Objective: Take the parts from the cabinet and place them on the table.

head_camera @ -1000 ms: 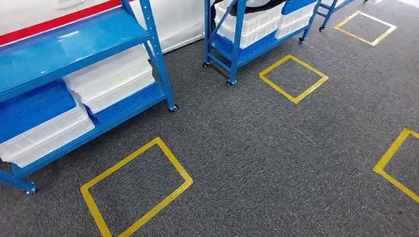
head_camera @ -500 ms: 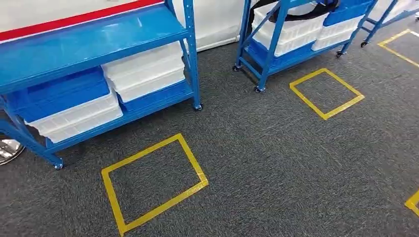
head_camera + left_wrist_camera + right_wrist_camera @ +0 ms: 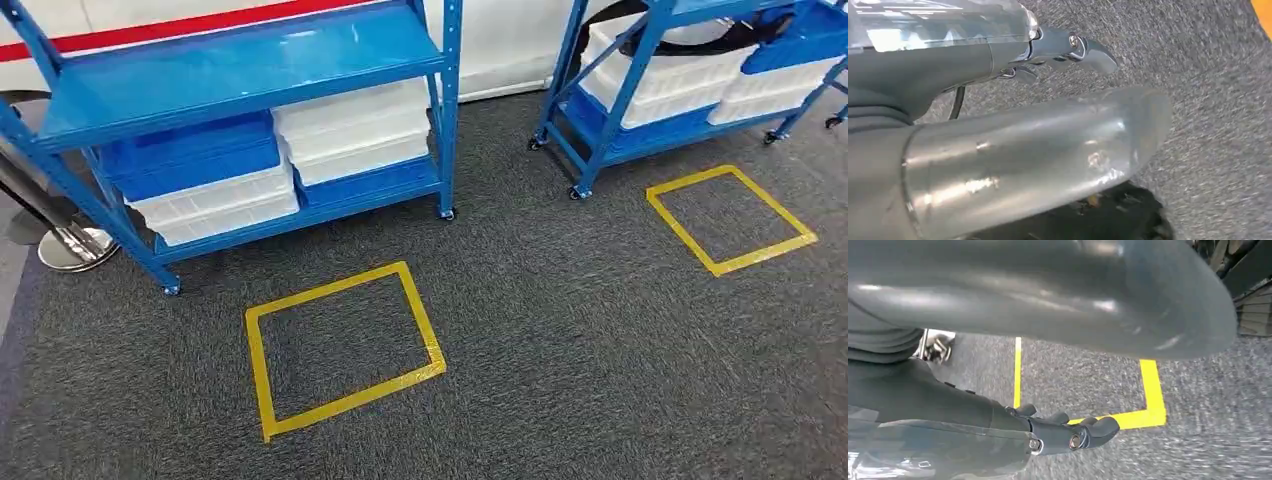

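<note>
**Approach to the shelving, hands empty**

Grey carpet (image 3: 560, 330) fills the floor, marked with yellow taped squares; the nearest square (image 3: 343, 347) lies just in front of the blue shelf unit (image 3: 240, 70), and a second blue rack (image 3: 640, 90) stands off to the right behind another taped square (image 3: 732, 219). On the near unit's bottom shelf sit stacked white and blue bins (image 3: 215, 185) beside a white stack (image 3: 352, 130); any parts would be inside them, and I cannot make them out.

By my reading, this is the walk-up step: nothing is taken yet. Next, the robot should stand at the near square, face the unit and raise an arm toward a bin.

Both arms hang over the carpet. The left hand (image 3: 1063, 50) and right hand (image 3: 1068, 432) hold nothing, fingers loosely extended.

Compared with a second ago, the whole view has swung: the camera has turned, so the near unit now sits further into view, still left of centre, its bins unmoved.
</note>
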